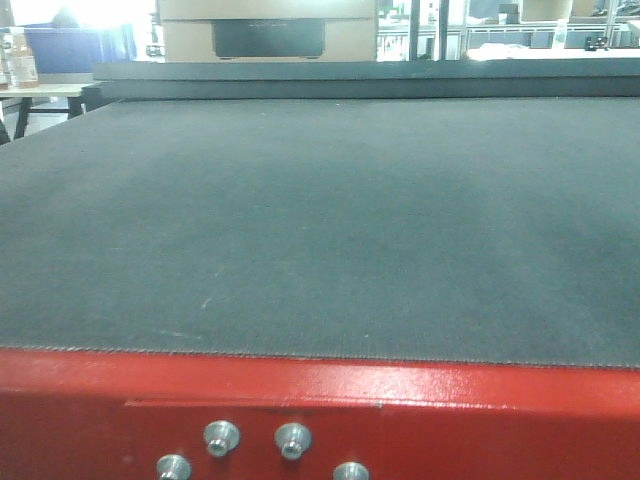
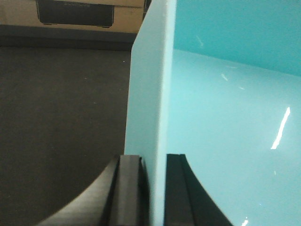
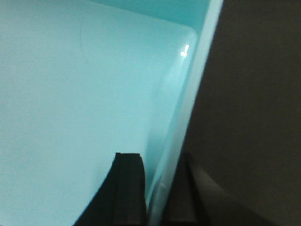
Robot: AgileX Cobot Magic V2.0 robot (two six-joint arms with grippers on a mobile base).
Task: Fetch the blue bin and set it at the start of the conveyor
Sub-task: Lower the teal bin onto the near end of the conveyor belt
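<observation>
The blue bin (image 2: 225,122) is a pale turquoise tub filling most of both wrist views. My left gripper (image 2: 154,162) is shut on the bin's left wall, one finger outside and one inside. On the bin (image 3: 70,94) in the right wrist view, my right gripper (image 3: 157,162) is shut on the right wall the same way. Dark belt shows beside the bin in both wrist views. The conveyor start (image 1: 320,230) is a wide dark grey belt with a red frame (image 1: 400,410) and silver bolts (image 1: 222,436). The bin and grippers do not show in the front view.
A cardboard box (image 1: 268,30) with a dark cut-out stands beyond the belt's far end, also seen as a box (image 2: 70,12) in the left wrist view. Tables and shelving (image 1: 540,35) lie in the background.
</observation>
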